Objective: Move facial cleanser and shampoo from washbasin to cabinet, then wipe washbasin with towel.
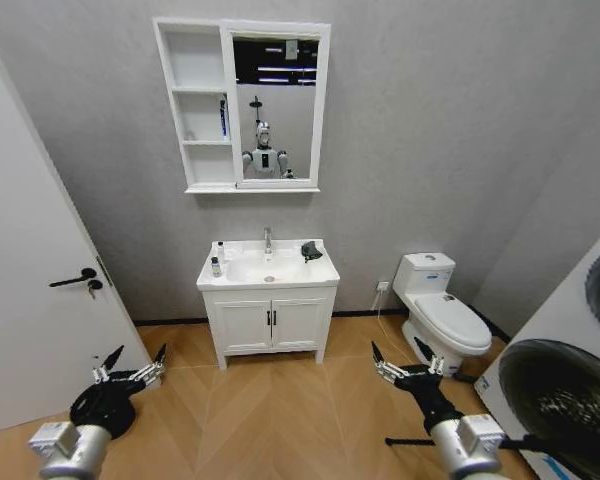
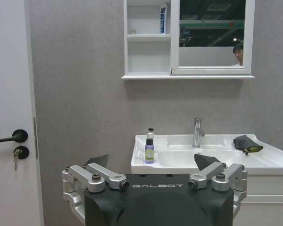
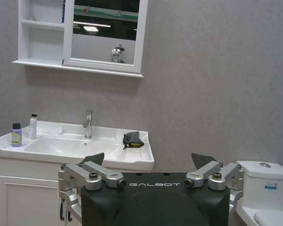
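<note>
washbasin [image 1: 267,272], white rectangular ceramic with chrome tap, stands well ahead of the robot, nothing picked up yet.
left to right: left pincer [image 1: 132,364] hangs low over the wood floor, spread wide, holding nothing; small purple-labelled bottle [image 1: 216,267] and slim white bottle [image 1: 221,251] sit on the basin's left rim; small dark grey cloth towel [image 1: 310,250] on its right rim; white-framed mirror cabinet [image 1: 202,110] on the wall above; right pincer [image 1: 407,364] wide, holding nothing. approach step, i judge; next calls for closing in to reach the bottles.
</note>
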Available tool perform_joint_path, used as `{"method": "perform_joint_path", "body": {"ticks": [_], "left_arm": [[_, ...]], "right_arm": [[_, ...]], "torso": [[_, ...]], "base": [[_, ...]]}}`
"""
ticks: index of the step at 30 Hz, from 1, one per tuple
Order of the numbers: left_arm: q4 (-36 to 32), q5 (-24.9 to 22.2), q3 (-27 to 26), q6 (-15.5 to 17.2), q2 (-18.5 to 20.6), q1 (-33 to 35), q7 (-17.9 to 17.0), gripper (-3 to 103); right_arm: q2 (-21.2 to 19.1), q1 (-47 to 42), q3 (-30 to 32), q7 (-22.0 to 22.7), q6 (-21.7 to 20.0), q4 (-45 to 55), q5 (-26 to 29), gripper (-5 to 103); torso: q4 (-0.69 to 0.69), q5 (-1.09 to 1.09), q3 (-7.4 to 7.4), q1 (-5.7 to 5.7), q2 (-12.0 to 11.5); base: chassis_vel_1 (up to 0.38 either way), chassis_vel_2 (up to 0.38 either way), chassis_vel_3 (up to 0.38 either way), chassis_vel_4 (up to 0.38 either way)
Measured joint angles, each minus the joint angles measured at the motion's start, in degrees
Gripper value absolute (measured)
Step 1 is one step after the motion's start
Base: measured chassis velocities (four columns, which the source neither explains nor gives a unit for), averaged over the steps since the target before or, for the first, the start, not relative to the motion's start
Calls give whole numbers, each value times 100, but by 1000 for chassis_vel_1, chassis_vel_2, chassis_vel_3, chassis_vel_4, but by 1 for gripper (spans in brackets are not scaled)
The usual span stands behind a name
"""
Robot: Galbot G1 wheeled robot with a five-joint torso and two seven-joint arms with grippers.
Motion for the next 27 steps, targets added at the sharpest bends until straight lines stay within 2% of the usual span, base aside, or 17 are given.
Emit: {"method": "perform_joint_path", "body": {"ticks": [18, 27], "left_arm": [[-120, 57, -11, -8, -48, 50, 88, 100], [-196, 57, -21, -12, -66, 51, 88, 100]], "right_arm": [[66, -17, 48, 2, 35, 9, 53, 100], [75, -37, 52, 2, 89, 8, 56, 100]], "torso": [[1, 0, 0, -1, 1], [0, 0, -1, -3, 1]], "base": [[0, 0, 0, 0], [-128, 123, 135, -130]]}}
